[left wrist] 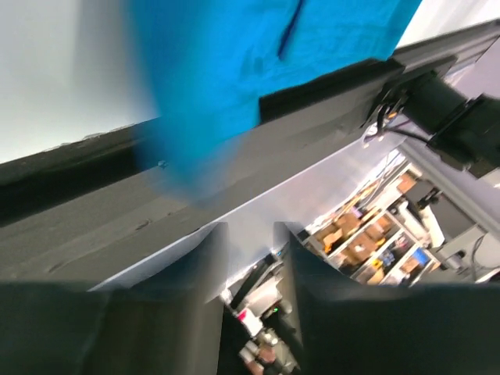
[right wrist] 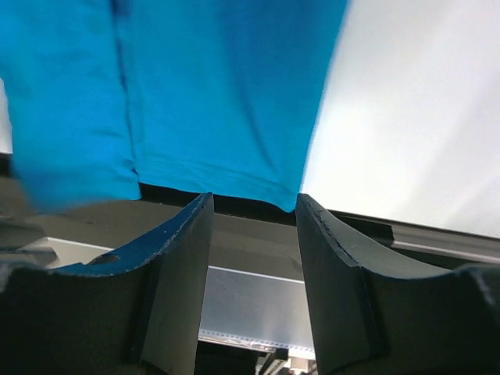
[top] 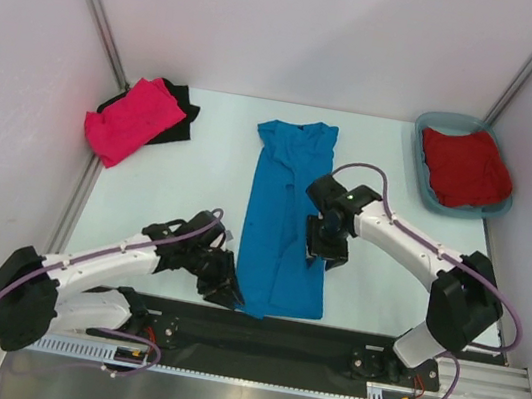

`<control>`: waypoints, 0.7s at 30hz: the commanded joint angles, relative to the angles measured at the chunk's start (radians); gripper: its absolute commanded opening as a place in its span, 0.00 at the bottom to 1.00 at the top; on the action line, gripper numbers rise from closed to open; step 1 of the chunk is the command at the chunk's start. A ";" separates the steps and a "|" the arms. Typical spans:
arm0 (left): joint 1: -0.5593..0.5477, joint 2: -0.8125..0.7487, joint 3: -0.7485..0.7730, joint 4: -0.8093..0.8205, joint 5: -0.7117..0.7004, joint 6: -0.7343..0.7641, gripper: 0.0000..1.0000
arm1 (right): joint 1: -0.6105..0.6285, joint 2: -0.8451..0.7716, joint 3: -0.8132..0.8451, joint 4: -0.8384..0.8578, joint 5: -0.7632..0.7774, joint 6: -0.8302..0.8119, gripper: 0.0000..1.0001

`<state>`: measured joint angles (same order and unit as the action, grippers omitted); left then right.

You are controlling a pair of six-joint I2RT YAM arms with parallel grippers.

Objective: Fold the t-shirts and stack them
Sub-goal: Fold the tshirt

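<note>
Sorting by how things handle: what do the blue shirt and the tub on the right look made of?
Blue shirt: soft matte cloth, likely cotton knit; it lies limp, creased, with a stitched hem. Tub: probably moulded plastic, smooth; rigid rounded rim.

A plain bright blue t-shirt fills the centre of the frame on a pale mint table. Upper left, a plain hot pink t-shirt lies over a black t-shirt. Upper right, a dark red t-shirt sits in a teal tub.
</note>
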<state>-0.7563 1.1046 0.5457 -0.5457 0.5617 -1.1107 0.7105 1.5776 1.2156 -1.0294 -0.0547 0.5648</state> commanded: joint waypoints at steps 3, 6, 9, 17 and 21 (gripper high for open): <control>-0.008 -0.054 -0.004 -0.022 -0.046 -0.051 0.74 | 0.075 0.048 0.055 0.022 -0.019 0.007 0.51; -0.008 -0.049 0.054 -0.083 -0.112 -0.012 0.89 | 0.095 0.081 0.068 0.037 -0.005 0.009 0.51; -0.008 -0.028 0.112 -0.131 -0.160 0.023 0.91 | 0.099 0.120 0.091 0.055 0.001 -0.006 0.50; -0.006 0.067 0.272 -0.198 -0.281 0.095 0.91 | 0.121 0.223 0.188 0.063 -0.013 -0.016 0.44; -0.006 0.087 0.355 -0.301 -0.431 0.126 0.91 | 0.126 0.239 0.197 0.063 -0.013 0.003 0.45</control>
<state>-0.7593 1.1877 0.8158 -0.7506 0.2817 -1.0344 0.8261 1.8114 1.3716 -0.9653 -0.0689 0.5606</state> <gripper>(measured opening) 0.911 0.447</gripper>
